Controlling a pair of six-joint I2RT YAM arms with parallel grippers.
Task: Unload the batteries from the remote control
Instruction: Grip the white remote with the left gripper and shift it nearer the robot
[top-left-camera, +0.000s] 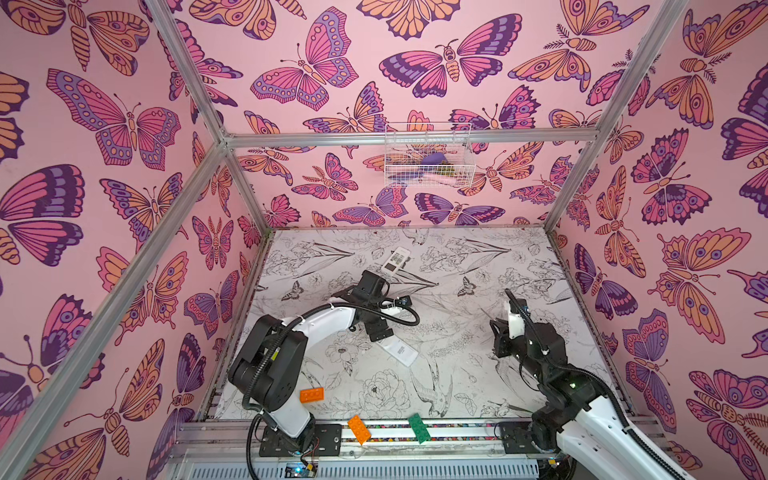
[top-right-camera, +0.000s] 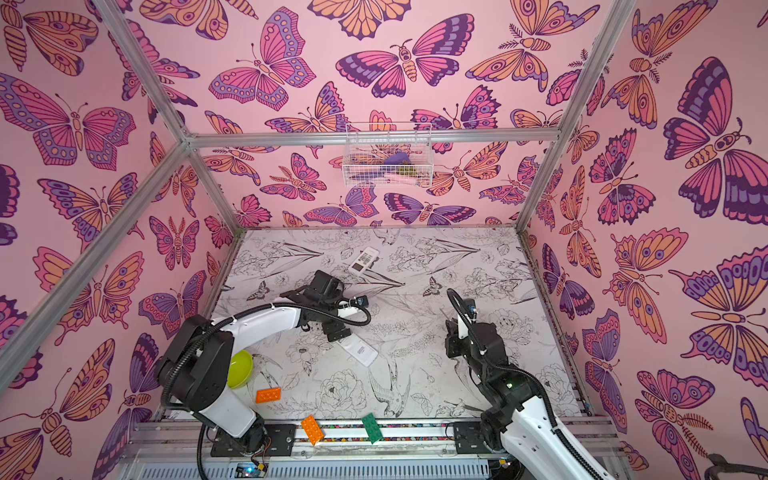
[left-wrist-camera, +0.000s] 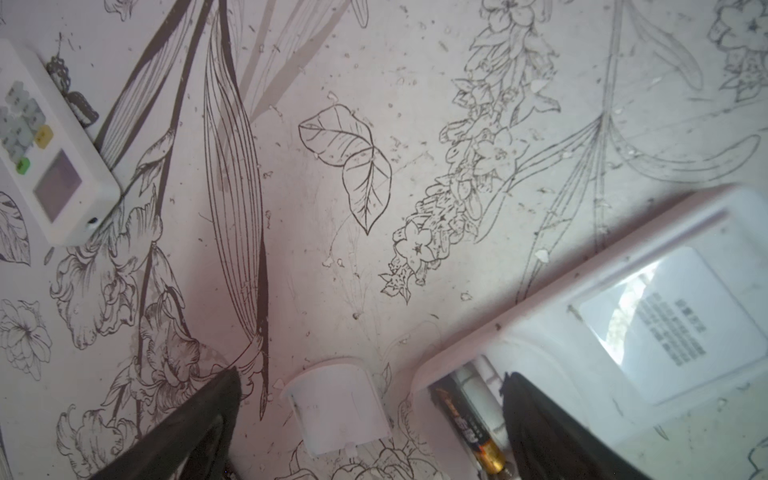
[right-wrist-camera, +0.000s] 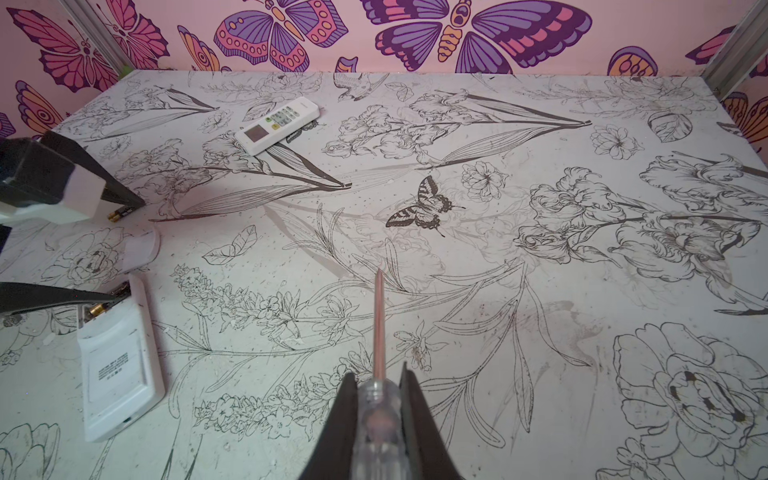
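Nearest, at the front edge of the table (top-left-camera: 457, 316), orange bricks (top-left-camera: 358, 429) and a green brick (top-left-camera: 419, 428) are seen lying, no part of the job. Further in, a white remote control (right-wrist-camera: 118, 365) is laid face down with its battery bay uncovered. The detached cover (left-wrist-camera: 338, 409) lies just beside it. At least one battery (left-wrist-camera: 473, 430) is seen seated in the bay.

The left gripper (left-wrist-camera: 372, 376) is spread wide above that end, one finger (left-wrist-camera: 540, 428) over the bay, nothing held. Beside its other finger, gold ends of what appear to be loose batteries (right-wrist-camera: 116, 215) are seen on the table.

The right gripper (right-wrist-camera: 378, 382) is clamped on a thin metal tool (right-wrist-camera: 379, 316) with a clear handle, held well apart from the remote control. Beyond, a second remote (top-left-camera: 395, 259) lies face up.

Extraction is judged part done. Next, the seated battery must be levered up at one end, then pinched.
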